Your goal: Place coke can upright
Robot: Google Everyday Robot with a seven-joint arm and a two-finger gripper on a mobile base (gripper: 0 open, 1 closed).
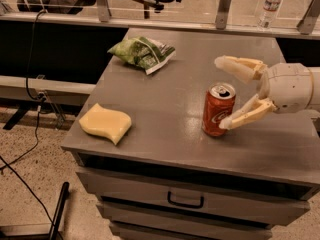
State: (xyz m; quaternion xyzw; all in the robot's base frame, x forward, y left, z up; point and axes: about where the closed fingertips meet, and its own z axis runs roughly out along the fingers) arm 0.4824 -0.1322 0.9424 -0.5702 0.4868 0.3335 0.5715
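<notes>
The red coke can (218,110) stands upright on the grey cabinet top (165,114), its silver top with the pull tab facing up. My gripper (223,93) comes in from the right, its cream fingers (240,67) spread wide open around the can's right side. The near fingertip sits beside the can's lower right edge; I cannot tell if it touches. The far finger is clear above and behind the can.
A yellow sponge (105,123) lies at the front left of the top. A green chip bag (142,52) lies at the back left. A water bottle (270,5) stands beyond the far ledge. Drawers (185,200) are below the front edge.
</notes>
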